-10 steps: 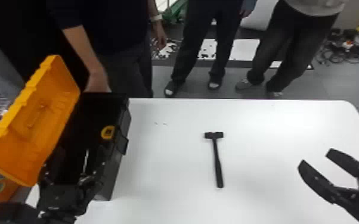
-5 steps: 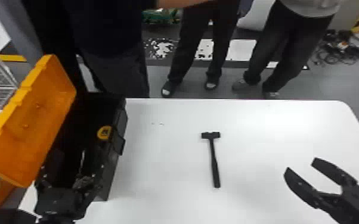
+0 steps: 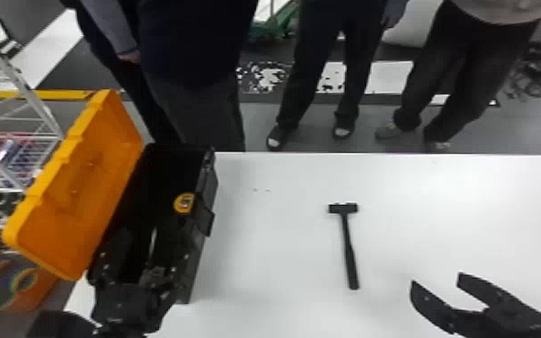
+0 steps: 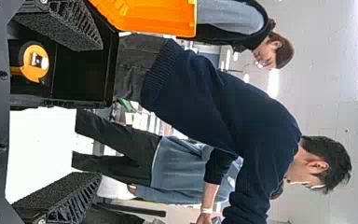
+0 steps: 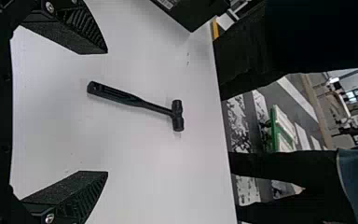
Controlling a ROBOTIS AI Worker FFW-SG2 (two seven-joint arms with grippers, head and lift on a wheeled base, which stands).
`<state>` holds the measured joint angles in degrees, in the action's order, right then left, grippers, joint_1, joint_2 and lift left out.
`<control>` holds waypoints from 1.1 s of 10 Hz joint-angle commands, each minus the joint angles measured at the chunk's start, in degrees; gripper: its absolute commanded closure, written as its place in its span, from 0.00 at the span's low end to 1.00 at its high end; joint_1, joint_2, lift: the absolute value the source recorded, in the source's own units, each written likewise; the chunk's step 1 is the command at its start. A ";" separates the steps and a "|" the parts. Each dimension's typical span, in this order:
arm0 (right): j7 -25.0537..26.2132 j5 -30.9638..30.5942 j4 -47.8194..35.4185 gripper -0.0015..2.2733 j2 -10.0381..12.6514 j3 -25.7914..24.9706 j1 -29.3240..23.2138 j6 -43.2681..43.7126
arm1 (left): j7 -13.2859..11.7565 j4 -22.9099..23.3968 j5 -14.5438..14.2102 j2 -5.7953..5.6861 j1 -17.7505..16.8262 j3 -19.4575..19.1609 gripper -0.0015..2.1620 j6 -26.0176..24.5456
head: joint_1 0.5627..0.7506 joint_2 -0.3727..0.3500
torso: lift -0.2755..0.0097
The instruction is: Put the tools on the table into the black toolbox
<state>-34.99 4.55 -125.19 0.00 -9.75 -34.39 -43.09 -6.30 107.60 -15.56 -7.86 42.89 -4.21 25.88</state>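
A black hammer lies on the white table, its head toward the far edge; the right wrist view also has the hammer. My right gripper is open to the right of its handle; in its wrist view the right gripper has nothing between its fingers. The black toolbox stands at the left with its orange lid raised. Inside it sit a yellow tape measure and a thin metallic item. Over the toolbox's near part is my left gripper; in its wrist view the left gripper is open.
Several people stand beyond the table's far edge. A wire rack with assorted goods is left of the toolbox, and an orange box sits below the lid.
My right gripper has moved left and nearer, closer to the hammer. The head view has turned somewhat left. A person's hand beside the toolbox has drawn away. The left gripper has kept its place.
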 commanded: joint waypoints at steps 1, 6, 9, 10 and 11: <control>2.65 -2.88 -1.63 0.04 0.05 3.69 1.70 -7.33 | -0.11 0.06 0.00 -0.22 0.09 0.17 0.01 0.00 | 0.70 0.75 | 0.83; 17.77 -5.52 -2.51 0.05 0.05 12.65 11.81 -30.00 | -0.38 -0.03 0.00 -1.10 0.70 1.05 0.01 0.00 | 0.70 0.81 | 0.83; 25.32 -4.73 -0.49 0.06 0.05 16.35 18.84 -36.68 | -0.38 -0.03 0.09 -1.81 0.79 1.84 0.01 0.00 | 0.70 0.82 | 0.83; 27.08 -4.55 1.53 0.06 0.05 16.96 21.39 -38.09 | -0.38 0.06 0.26 -1.98 0.79 2.19 0.01 0.00 | 0.70 0.81 | 0.83; 28.66 -3.85 3.99 0.06 0.05 17.40 23.32 -38.61 | -0.38 0.15 0.35 -2.07 0.79 2.37 0.01 -0.17 | 0.70 0.81 | 0.83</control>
<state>-6.61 0.24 -122.69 0.00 7.36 -12.38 -81.29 -6.68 107.65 -15.30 -9.88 43.68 -1.97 25.86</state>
